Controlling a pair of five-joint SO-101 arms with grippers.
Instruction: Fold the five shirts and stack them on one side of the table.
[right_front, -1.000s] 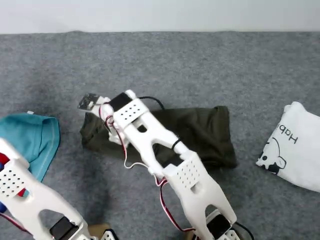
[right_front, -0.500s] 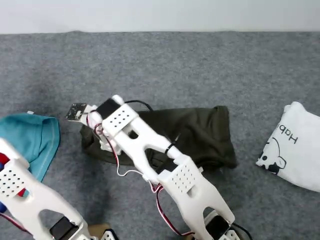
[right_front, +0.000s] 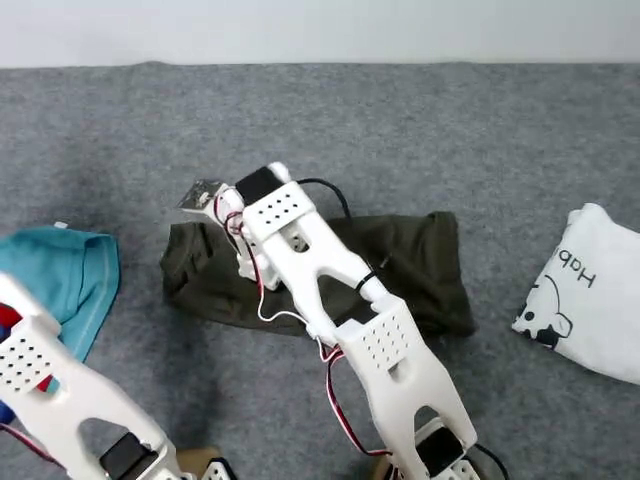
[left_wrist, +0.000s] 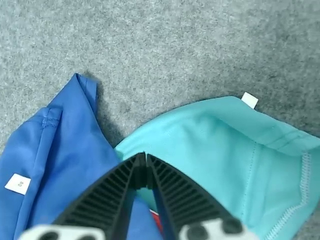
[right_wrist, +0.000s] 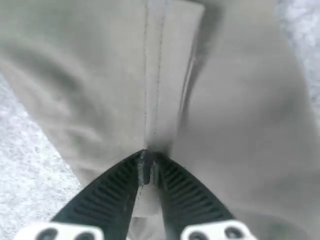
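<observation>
A dark olive shirt (right_front: 400, 260) lies folded into a band across the middle of the grey table. My right gripper (right_front: 225, 225) is at its left end. In the right wrist view my right gripper (right_wrist: 145, 160) is shut, its tips down on a seam of the olive shirt (right_wrist: 90, 75); I cannot tell whether cloth is pinched. My left gripper (left_wrist: 145, 162) is shut above a teal shirt (left_wrist: 225, 150) and a blue shirt (left_wrist: 45, 150) that lie side by side. The teal shirt (right_front: 60, 275) sits at the table's left edge, beside the left arm (right_front: 40, 380).
A folded white shirt (right_front: 585, 295) with a panda print lies at the right edge. A strip of red cloth (left_wrist: 157, 222) shows under my left gripper. Bare grey carpet (right_front: 350, 140) runs along the far side up to the white wall.
My right arm moved a little left at the olive shirt's end, then came back right and a little farther away. The shirt has barely shifted. The left arm has stayed put.
</observation>
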